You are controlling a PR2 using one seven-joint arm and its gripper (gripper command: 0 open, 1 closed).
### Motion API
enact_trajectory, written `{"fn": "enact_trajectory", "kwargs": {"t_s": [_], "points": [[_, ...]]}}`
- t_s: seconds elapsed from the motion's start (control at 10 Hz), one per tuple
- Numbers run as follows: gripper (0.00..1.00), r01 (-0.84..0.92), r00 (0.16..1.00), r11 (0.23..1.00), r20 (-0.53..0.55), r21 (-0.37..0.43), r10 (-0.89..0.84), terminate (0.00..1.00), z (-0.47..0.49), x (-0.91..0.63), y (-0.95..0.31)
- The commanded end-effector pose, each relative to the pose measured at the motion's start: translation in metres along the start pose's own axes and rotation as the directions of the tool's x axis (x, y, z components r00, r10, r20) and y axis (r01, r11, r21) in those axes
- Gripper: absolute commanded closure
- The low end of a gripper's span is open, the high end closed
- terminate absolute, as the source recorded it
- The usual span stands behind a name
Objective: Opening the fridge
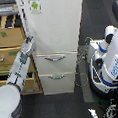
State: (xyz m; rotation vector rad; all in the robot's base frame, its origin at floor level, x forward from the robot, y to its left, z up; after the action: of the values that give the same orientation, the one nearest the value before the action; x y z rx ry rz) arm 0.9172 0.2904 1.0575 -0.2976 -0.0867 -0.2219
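The fridge [55,25] stands tall and off-white in the middle of the exterior view, with a small green-figure sticker [34,5] near the top of its big upper door. Below the door are two drawers with curved silver handles [55,58]. My arm [18,70] rises from the lower left, and its gripper [28,43] is at the left edge of the upper door, near the door's bottom corner. The fingers are too small and blurred to show how they stand. I cannot tell whether the door stands ajar; none of the interior shows.
A tan wooden drawer cabinet [5,48] stands right behind my arm on the exterior view's left. A white-and-blue rounded robot [110,59] stands on the right, with cables [83,68] on the dark floor between it and the fridge.
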Motion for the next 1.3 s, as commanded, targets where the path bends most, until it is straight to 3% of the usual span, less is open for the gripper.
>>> {"fn": "enact_trajectory", "kwargs": {"t_s": [0.1, 0.5, 0.8, 1.3], "points": [[1.00, 0.005, 0.999, 0.999, -0.044, -0.034, -0.007, 0.00, -0.040, 0.002, -0.006], [1.00, 0.000, 0.998, 0.999, -0.055, -0.038, -0.002, 0.00, -0.048, -0.005, -0.004], [1.00, 0.096, 0.991, 0.990, -0.083, -0.105, -0.105, 0.00, -0.034, -0.079, -0.036], [1.00, 0.371, 0.926, 0.919, -0.023, -0.134, -0.377, 0.00, 0.111, -0.273, -0.171]]}}
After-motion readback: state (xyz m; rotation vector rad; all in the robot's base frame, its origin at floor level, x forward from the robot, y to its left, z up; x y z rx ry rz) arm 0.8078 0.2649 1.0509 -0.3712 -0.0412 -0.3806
